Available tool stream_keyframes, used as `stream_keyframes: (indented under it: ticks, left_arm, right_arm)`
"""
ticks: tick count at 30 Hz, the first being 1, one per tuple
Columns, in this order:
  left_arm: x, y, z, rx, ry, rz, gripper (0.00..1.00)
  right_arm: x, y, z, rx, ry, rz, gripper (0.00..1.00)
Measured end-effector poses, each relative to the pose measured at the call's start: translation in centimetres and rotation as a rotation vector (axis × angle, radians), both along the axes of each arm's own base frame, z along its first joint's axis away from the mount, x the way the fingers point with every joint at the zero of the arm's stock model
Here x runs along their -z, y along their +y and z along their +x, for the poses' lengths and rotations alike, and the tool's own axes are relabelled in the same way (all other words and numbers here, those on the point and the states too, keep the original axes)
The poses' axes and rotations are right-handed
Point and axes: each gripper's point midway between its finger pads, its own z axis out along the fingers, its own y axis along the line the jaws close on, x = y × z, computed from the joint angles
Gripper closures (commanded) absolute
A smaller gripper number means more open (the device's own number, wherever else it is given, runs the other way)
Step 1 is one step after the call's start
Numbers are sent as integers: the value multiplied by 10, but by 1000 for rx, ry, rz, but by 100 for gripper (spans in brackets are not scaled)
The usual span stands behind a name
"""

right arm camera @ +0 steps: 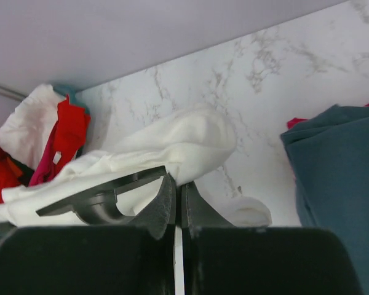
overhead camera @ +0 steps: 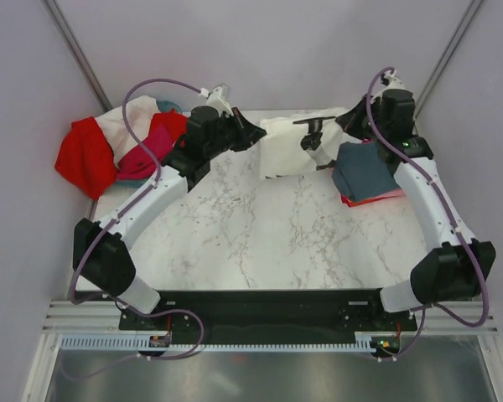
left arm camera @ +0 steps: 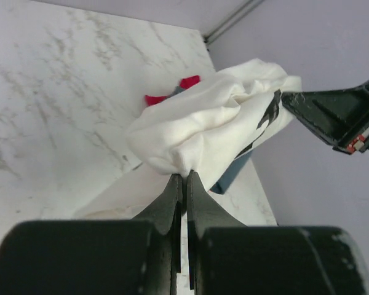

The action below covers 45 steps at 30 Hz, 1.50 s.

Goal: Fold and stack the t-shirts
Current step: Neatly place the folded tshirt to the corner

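A: A marble counter (overhead camera: 251, 243) is sitting between plain lilac walls. Where is the white shirt?

B: The white shirt (overhead camera: 285, 149) is bunching up above the far middle of the counter, stretched between both hands. It is held up off the marble.

A: What are the hands doing?

B: The left hand (left arm camera: 184, 179) is pinching the shirt's left edge, its jaws pressed together on the cloth. The right hand (right arm camera: 177, 184) is clamping the right edge the same way.

A: And the rest?

B: A grey shirt (overhead camera: 365, 170) is lying folded at the far right, resting on a coral shirt (overhead camera: 386, 198) that is peeking out beneath it. At the far left, a red shirt (overhead camera: 84, 155) and a magenta shirt (overhead camera: 147, 152) are spilling over the counter's edge in a heap with more white cloth (overhead camera: 121, 117). A teal cloth (overhead camera: 169, 106) is showing just behind them.
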Motion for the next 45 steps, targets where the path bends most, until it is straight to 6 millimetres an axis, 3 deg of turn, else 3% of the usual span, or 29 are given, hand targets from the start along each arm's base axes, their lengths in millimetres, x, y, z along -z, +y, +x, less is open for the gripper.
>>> stream_keyframes:
  ticks: [5, 11, 15, 22, 27, 31, 38, 45]
  left_arm:
    - [-32, -53, -47, 74, -56, -40, 98]
    - [-61, -127, -92, 161, -118, -83, 98]
    - [-60, -175, -101, 199, -141, -108, 98]
    - [-15, -239, -94, 213, -120, -80, 98]
    - [-1, -267, -93, 225, -118, -77, 98]
    - [1, -277, -82, 197, -131, -81, 98]
    - [14, -284, -59, 146, -136, -72, 98]
    - [49, -279, -34, 107, -90, -43, 98]
  right_arm:
    - [-51, -59, -29, 188, -71, -54, 100]
    - [-81, -131, -52, 442, -59, -177, 100]
    - [-74, -180, -64, 584, -4, -232, 100]
    - [-40, -245, -72, 734, 133, -254, 100]
    - [-11, -272, -67, 773, 221, -249, 100]
    - [5, -282, -58, 776, 253, -242, 100]
    - [32, -285, -27, 731, 281, -215, 100]
    - [58, -283, -8, 689, 313, -185, 100]
